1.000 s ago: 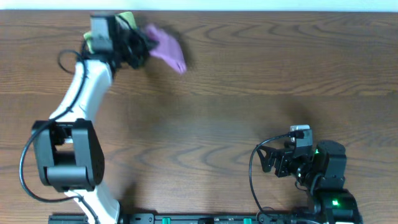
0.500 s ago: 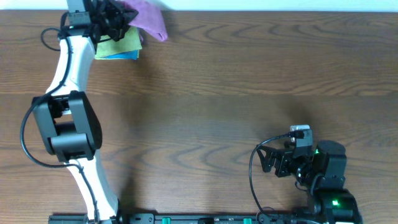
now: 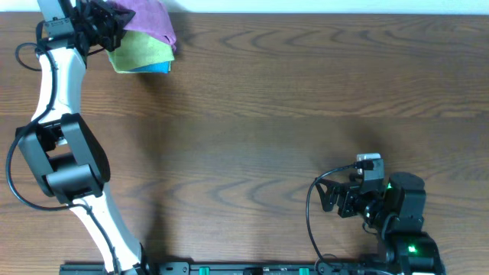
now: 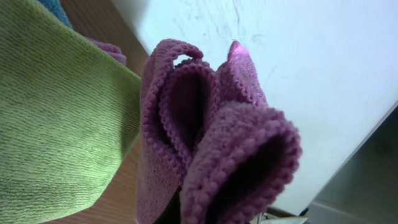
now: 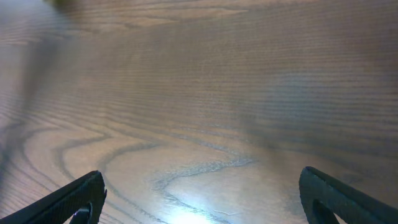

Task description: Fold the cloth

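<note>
Wooden table (image 3: pixel 306 99). Left arm (image 3: pixel 57 84) reaches to 11 o'clock. There the left gripper (image 3: pixel 105 19) clamps the bunched purple cloth (image 3: pixel 149 17), overlapping a yellow-green cloth (image 3: pixel 141 52) stacked on a blue cloth (image 3: pixel 157 68). Right gripper (image 3: pixel 330 197), at 5 o'clock, stands spread wide.

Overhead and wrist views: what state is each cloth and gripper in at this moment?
purple cloth: bunched up, not folded, pinched in the left gripper at the far left corner of the table.
yellow-green cloth: folded flat, lying on the blue cloth.
blue cloth: folded, underneath, only its edge showing.
left gripper: shut on the purple cloth.
right gripper: open, empty.
</note>
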Controlling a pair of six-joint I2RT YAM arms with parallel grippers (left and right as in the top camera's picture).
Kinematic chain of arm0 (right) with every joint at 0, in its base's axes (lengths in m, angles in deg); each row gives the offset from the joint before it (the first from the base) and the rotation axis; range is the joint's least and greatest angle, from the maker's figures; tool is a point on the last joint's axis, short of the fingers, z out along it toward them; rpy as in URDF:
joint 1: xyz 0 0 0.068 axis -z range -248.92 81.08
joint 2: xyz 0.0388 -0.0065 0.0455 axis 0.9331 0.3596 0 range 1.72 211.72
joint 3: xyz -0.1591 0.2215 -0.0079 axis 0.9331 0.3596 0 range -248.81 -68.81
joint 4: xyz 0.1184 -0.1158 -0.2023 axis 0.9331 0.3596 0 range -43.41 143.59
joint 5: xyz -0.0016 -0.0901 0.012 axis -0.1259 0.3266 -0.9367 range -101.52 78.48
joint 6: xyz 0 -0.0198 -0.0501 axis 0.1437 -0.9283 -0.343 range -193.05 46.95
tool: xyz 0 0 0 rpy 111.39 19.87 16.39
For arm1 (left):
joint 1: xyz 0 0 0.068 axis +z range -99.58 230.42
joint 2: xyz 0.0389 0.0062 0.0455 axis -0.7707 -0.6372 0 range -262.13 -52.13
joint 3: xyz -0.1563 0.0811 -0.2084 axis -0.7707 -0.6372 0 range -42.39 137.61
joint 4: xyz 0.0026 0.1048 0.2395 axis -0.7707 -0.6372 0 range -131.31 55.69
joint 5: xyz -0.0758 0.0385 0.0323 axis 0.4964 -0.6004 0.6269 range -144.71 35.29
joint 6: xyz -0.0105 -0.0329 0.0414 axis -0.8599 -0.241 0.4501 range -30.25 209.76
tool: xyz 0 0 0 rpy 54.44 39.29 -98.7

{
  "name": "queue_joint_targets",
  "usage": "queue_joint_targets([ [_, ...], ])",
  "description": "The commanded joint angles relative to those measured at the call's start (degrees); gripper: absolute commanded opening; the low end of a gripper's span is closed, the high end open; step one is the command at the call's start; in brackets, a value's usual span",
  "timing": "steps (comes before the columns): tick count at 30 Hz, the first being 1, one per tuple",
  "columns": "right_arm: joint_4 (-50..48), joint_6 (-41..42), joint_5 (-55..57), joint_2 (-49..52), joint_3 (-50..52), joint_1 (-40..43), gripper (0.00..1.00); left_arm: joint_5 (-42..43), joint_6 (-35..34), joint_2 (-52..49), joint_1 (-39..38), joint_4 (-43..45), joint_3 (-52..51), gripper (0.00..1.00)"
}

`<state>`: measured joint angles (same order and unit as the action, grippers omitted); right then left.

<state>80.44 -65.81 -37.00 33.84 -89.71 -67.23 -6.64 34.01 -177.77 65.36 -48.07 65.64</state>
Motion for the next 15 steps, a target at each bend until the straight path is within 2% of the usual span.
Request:
queue_joint_targets([
  [1,0.0,0.6,0.2,-0.3,0.1,0.5,0.99,0.2,2.5,0.1,0.1,-1.4,1.6,0.05],
  [9,0.0,0.6,0.2,-0.3,0.1,0.5,0.99,-5.0,8.7,-1.0,0.9,-6.3,1.6,0.06],
  [15,0.0,0.6,0.2,-0.3,0.1,0.5,0.99,-9.4,9.5,-3.0,1.6,-6.6,1.6,0.06],
])
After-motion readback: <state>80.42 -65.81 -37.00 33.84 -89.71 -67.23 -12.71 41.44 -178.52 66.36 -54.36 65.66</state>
